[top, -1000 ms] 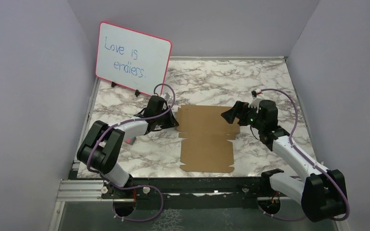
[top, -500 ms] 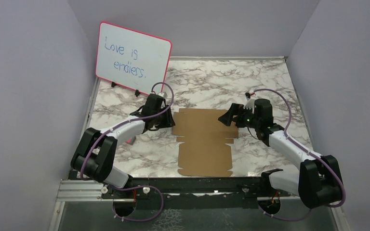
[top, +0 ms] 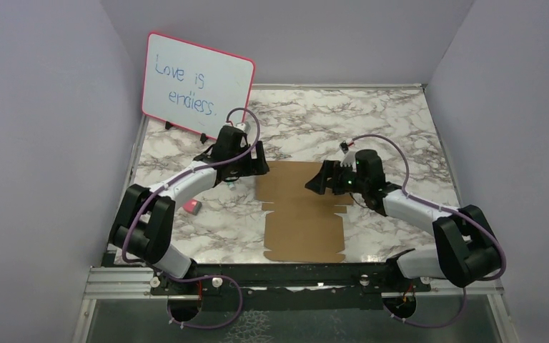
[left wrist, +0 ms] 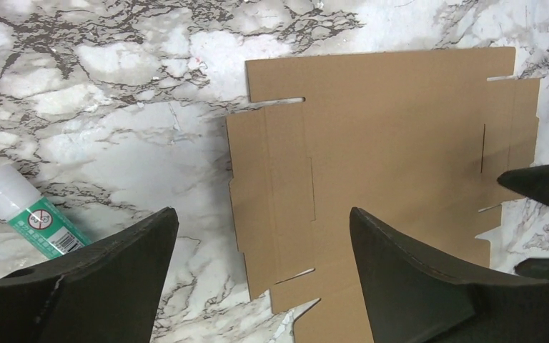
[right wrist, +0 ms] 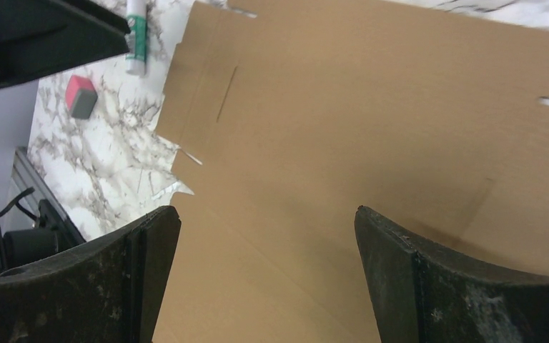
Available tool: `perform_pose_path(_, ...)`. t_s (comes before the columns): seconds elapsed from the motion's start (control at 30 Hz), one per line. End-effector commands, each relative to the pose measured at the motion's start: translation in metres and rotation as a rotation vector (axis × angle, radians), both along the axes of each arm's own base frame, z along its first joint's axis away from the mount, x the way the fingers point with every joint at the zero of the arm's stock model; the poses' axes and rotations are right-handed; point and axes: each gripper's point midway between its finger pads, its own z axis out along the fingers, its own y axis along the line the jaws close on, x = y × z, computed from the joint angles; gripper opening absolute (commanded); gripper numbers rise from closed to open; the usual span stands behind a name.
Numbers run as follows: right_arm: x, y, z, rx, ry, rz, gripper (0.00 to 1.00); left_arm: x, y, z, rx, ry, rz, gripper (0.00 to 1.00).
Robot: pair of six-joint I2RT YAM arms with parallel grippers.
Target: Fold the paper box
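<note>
— On the marble table (top: pixel 372 121), where does the paper box (top: pixel 304 211) lie?

— Flat at the centre, between the two arms, as an unfolded die-cut sheet. No flap stands up yet.

— And the jaws?

— Both pairs stand wide apart and hold nothing. The left gripper (left wrist: pixel 261 221) is over the sheet's slotted left edge. The right gripper (right wrist: pixel 266 214) hangs over its far half, toward the right side.

— Which step, then?

— Judged from this, the opening one: taking hold of a first flap. The next move calls for working a finger under an edge that lies flush with the table. The flap is then raised along its scored crease while the other arm pins the sheet against sliding.
</note>
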Motion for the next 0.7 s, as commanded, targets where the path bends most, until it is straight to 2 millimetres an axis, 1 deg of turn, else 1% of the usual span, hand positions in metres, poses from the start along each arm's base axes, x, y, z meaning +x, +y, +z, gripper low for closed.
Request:
perform_pose_path(0.0,0.013,0.025,0.016,0.034,-0.077,0.015,0.98,0.012,-0.003,0.009,-0.013,-0.026,-0.028,0.91)
perform_pose_path(0.1,0.013,0.032,0.015,0.03,-0.077,0.028,0.98,0.014,-0.006,0.008,-0.017,-0.018,-0.034,0.92)
perform_pose_path(0.17,0.014,0.032,0.015,0.025,-0.081,0.025,0.98,0.017,-0.008,0.008,-0.024,-0.011,-0.033,0.91)
perform_pose_path(0.4,0.016,0.021,0.005,-0.027,-0.086,-0.022,0.98,0.031,-0.012,0.007,-0.014,-0.007,-0.024,0.92)
perform_pose_path(0.5,0.015,0.017,0.0,-0.039,-0.085,-0.041,0.98,0.037,-0.019,0.004,-0.029,0.006,-0.029,0.92)
perform_pose_path(0.67,0.017,0.013,-0.001,-0.046,-0.092,-0.063,0.98,0.049,-0.032,0.002,-0.068,0.002,-0.038,0.91)
